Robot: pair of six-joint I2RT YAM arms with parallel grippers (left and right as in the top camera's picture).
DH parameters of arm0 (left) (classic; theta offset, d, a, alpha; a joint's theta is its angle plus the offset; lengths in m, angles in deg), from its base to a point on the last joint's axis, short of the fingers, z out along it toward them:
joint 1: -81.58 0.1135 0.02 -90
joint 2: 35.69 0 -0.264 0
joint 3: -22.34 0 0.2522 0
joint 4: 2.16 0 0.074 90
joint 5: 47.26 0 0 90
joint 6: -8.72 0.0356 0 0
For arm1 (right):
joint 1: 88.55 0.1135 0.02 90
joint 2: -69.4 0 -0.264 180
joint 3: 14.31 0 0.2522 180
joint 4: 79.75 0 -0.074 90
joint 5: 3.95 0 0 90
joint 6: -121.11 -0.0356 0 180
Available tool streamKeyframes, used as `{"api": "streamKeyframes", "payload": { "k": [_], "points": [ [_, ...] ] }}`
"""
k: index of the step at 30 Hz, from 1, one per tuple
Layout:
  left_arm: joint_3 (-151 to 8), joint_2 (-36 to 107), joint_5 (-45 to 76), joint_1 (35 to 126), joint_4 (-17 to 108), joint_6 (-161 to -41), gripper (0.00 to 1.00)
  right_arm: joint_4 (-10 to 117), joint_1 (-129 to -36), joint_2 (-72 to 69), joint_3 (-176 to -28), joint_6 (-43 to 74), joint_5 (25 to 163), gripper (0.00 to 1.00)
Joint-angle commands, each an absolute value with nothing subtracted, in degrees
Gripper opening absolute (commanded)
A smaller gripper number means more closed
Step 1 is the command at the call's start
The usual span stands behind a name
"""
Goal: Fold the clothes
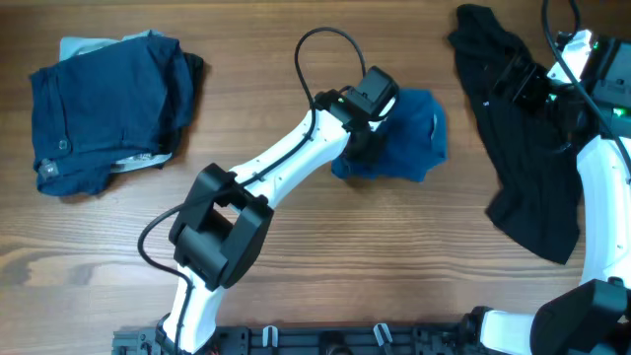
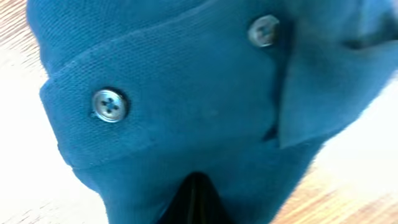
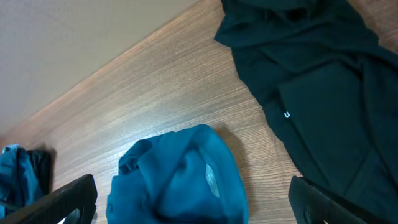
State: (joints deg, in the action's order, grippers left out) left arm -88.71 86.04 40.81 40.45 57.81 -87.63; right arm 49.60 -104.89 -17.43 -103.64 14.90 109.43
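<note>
Seen from overhead, the blue shirt (image 1: 409,138) lies crumpled on the wooden table (image 1: 296,247), out toward 2 o'clock from the middle. The left arm reaches up from 7 o'clock, and the left gripper (image 1: 357,140) is down on the shirt's 9 o'clock edge. In the left wrist view the cloth fills nearly everything: a placket with two pale buttons (image 2: 110,104) and a collar flap at 3 o'clock. The fingers (image 2: 196,198) show only as one dark wedge at 6 o'clock. They are pressed together, with the blue fabric gathered around them, so the gripper appears to be pinching the shirt. A black garment (image 1: 523,148) sprawls unfolded from 1 o'clock to 4 o'clock, well apart from the blue shirt. The right arm stands beside the black garment at the 3 o'clock edge. In the right wrist view the right gripper (image 3: 193,190) hangs above the table with its fingers spread wide, holding nothing. A navy pile (image 1: 99,108) sits at 10 o'clock, with a pale fabric edge showing beneath it.
</note>
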Motion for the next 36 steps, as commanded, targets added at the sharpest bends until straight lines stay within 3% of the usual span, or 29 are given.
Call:
{"api": "streamKeyframes", "payload": {
  "k": [1, 9, 17, 22, 23, 24, 25, 27, 31, 36],
  "points": [
    [-84.89, 89.67, 45.59, 40.89, 57.44, -88.15, 0.04, 49.71, -104.82, -17.5, -103.75, 16.08, 108.27, 0.99],
    [-80.87, 91.11, 53.33, 45.98, 54.16, -88.18, 0.04, 49.54, -104.82, -17.54, -103.75, 16.11, 108.27, 1.0],
    [-80.89, 91.09, 63.21, 63.16, 47.5, -87.72, 0.09, 49.4, -104.82, -17.82, -103.75, 16.08, 108.27, 1.0],
    [-83.36, 89.1, 62.18, 67.27, 49.4, -87.65, 0.09, 49.88, -104.82, -17.82, -103.75, 16.06, 108.27, 1.0],
    [-84.65, 87.88, 59.85, 66.83, 51.1, -86.62, 0.13, 50.13, -104.82, -17.82, -103.75, 16.08, 108.27, 0.99],
    [-85.92, 86.54, 56.11, 66.11, 52.42, -84.13, 0.24, 50.43, -104.82, -17.82, -103.75, 16.11, 108.27, 0.99],
    [-87.51, 84.82, 52.37, 64.89, 53.57, -81.75, 0.43, 50.63, -104.82, -17.82, -103.75, 16.13, 108.27, 0.99],
    [-90.81, 81.63, 50.86, 61.13, 55.39, -80.59, 0.66, 51.17, -105.78, -17.82, -103.77, 16.06, 108.25, 0.99],
    [-96.3, 79.66, 50.93, 50.09, 56.15, -79.98, 0.75, 51.41, -112.99, -17.82, -103.77, 15.91, 108.29, 1.0],
    [-96.34, 82.68, 54.38, 37.54, 49.81, -80.0, 0.77, 52.81, -121.74, -17.82, -103.77, 10.9, 106.72, 1.0]
  ]
}}
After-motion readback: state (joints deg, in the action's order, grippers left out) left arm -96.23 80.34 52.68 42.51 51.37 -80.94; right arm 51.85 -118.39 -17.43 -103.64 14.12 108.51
